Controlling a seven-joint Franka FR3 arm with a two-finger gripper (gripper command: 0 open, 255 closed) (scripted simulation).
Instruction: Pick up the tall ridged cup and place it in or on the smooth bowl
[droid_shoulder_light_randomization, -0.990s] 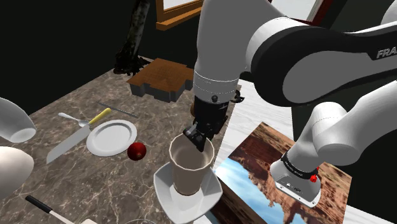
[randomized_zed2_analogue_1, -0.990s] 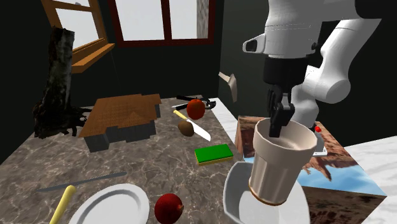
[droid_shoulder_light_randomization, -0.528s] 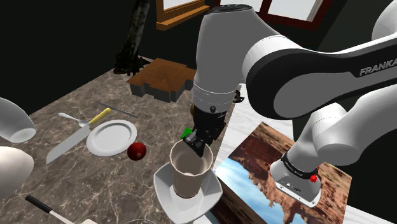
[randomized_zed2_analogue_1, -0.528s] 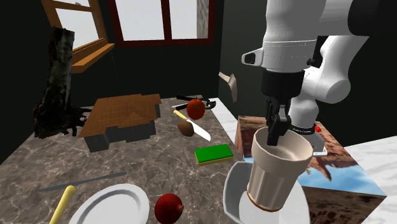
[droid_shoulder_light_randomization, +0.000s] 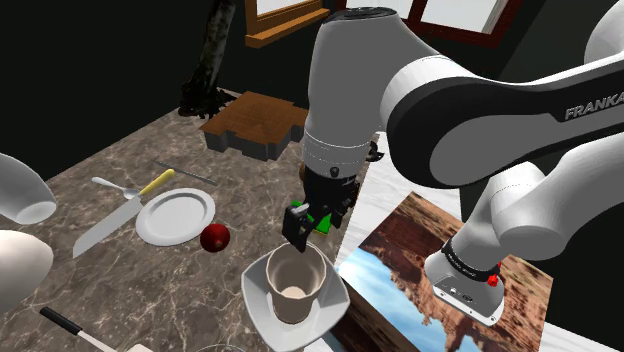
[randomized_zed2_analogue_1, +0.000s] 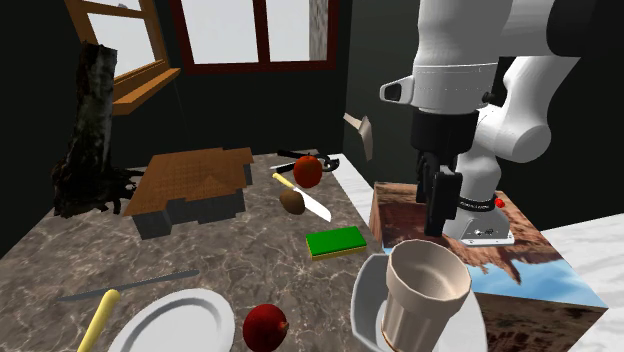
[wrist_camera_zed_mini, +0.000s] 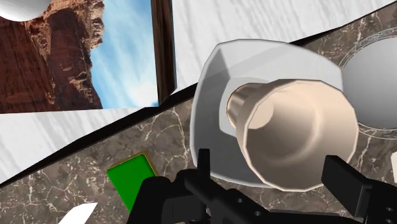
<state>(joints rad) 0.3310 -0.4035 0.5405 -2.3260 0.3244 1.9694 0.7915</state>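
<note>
The tall beige cup (droid_shoulder_light_randomization: 295, 283) stands upright inside the smooth white bowl (droid_shoulder_light_randomization: 262, 300) at the near edge of the marble counter. In the second exterior view the cup (randomized_zed2_analogue_1: 420, 295) rests in the bowl (randomized_zed2_analogue_1: 365, 300) close beside the stand. My black gripper (droid_shoulder_light_randomization: 310, 218) hangs just above the cup's far rim, open and touching nothing. It also hangs above the cup in the second exterior view (randomized_zed2_analogue_1: 438, 200). In the wrist view the fingers (wrist_camera_zed_mini: 203, 167) stand wide apart on either side of the cup (wrist_camera_zed_mini: 299, 137), with the bowl (wrist_camera_zed_mini: 216, 83) under it.
A white plate (droid_shoulder_light_randomization: 176, 215), a red apple (droid_shoulder_light_randomization: 214, 238) and a knife (droid_shoulder_light_randomization: 105, 225) lie to the shoulder view's left of the bowl. A green sponge (randomized_zed2_analogue_1: 336, 241) sits behind the bowl. A wooden board (droid_shoulder_light_randomization: 252, 122) is farther back. The picture-covered stand (droid_shoulder_light_randomization: 420, 270) borders the bowl.
The gripper has gone from shut on the cup's rim to open. The cup has dropped down into the bowl and stands lower there. The arm has barely moved.
</note>
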